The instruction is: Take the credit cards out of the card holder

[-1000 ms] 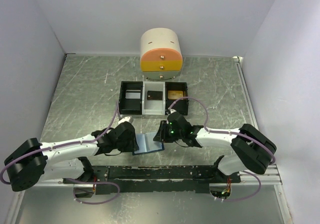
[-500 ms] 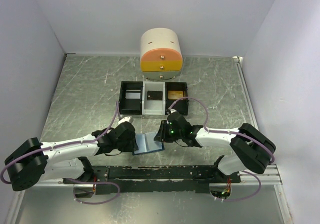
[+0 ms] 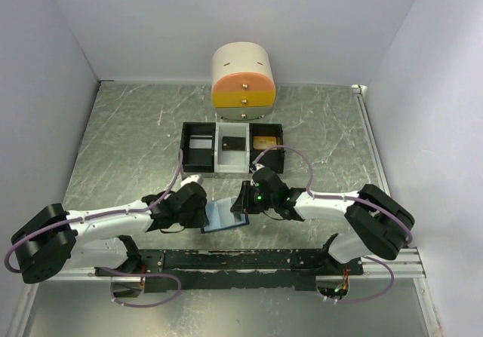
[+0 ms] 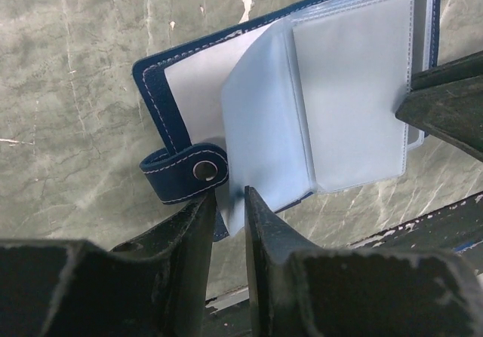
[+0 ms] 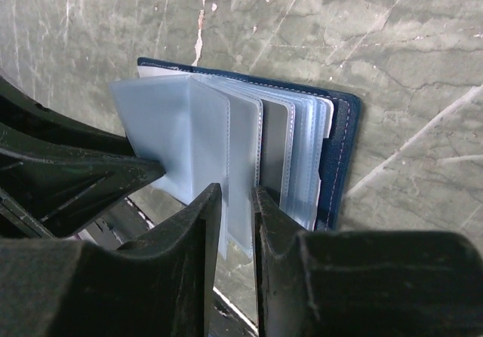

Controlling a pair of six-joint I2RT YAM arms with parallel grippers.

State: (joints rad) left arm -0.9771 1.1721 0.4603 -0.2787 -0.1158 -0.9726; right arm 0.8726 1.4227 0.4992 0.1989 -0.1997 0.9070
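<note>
The card holder (image 3: 224, 215) lies open on the table between both grippers. It has a dark blue cover (image 4: 153, 96), a clasp tab (image 4: 185, 173) and several translucent light blue sleeves (image 5: 189, 133). My left gripper (image 4: 232, 201) is shut on the near edge of one lifted sleeve, next to the tab. My right gripper (image 5: 240, 201) is shut on the edge of another sleeve from the opposite side, and the sleeves fan upright. A dark card shows in one of the sleeves. A tan-gold card (image 3: 264, 141) lies in the tray's right compartment.
A black-and-white three-compartment tray (image 3: 198, 160) stands just behind the card holder, with a dark item (image 3: 234, 143) in its middle compartment. A cream and orange drawer unit (image 3: 243, 83) stands behind it. A black rail (image 3: 241, 260) runs along the near edge.
My left arm has shifted slightly to the right towards the card holder. The card holder and my right gripper stay where they were.
</note>
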